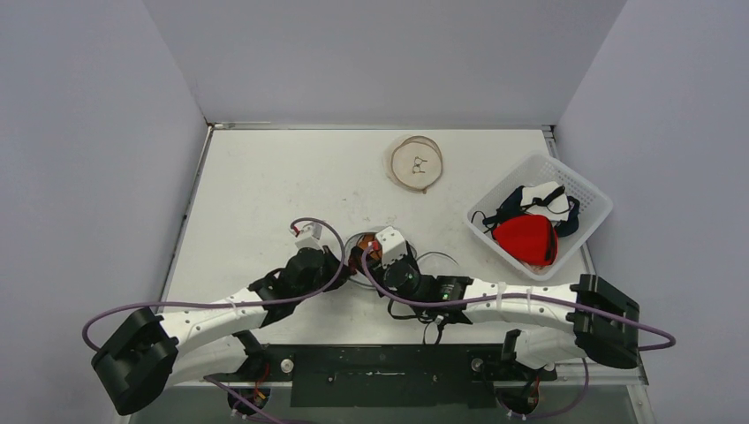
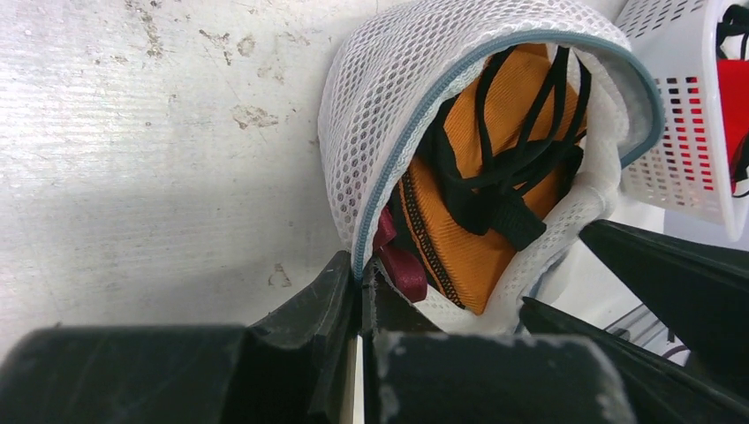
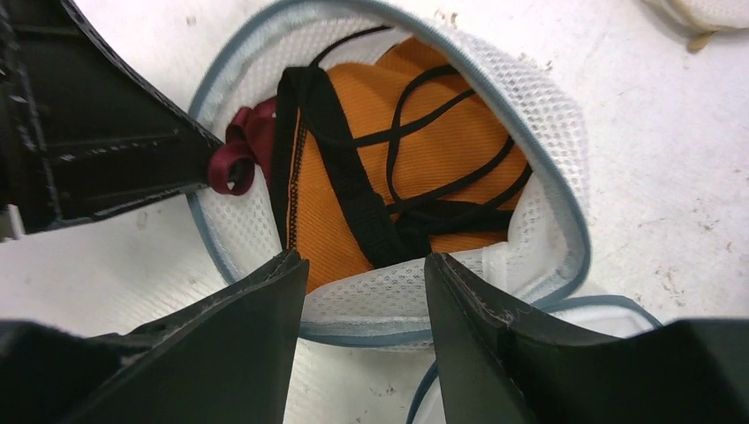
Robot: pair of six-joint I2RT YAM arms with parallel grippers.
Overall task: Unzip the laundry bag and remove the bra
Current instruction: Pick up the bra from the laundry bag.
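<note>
Emptying bag: step in hand, by the look of it; unzip prob. done, going by parted zip edge round a wide mouth.
Left tool: pinched tight on rim of laundry bag, right at the teal zip edge; props mouth up & open.
Right tool: parted approx halfway; hangs over near rim w/ mesh showing btw tips; nothing gripped as far as visible.
Bra: orange, inside bag, not yet out; crossed by tangled black straps; maroon loop just beside left tool, prob. part of it, can't tell.
Bag position: on surface, toward near edge, btw both arms; mostly hidden under wrists in top view.
Basket: white, off to the right, well apart from bag; holds a red garment + others; prob. drop spot for bra.
Second bag: far side of surface, alone, not needed for this step.
Next move: calls for right tool down thru mouth, past near rim, closing on strap bundle or cup edge, not on mesh; then lifting out w/ left tool pinning rim.
Risk: catching mesh along w/ fabric would likely drag whole bag; may also snag straps on zip.
</note>
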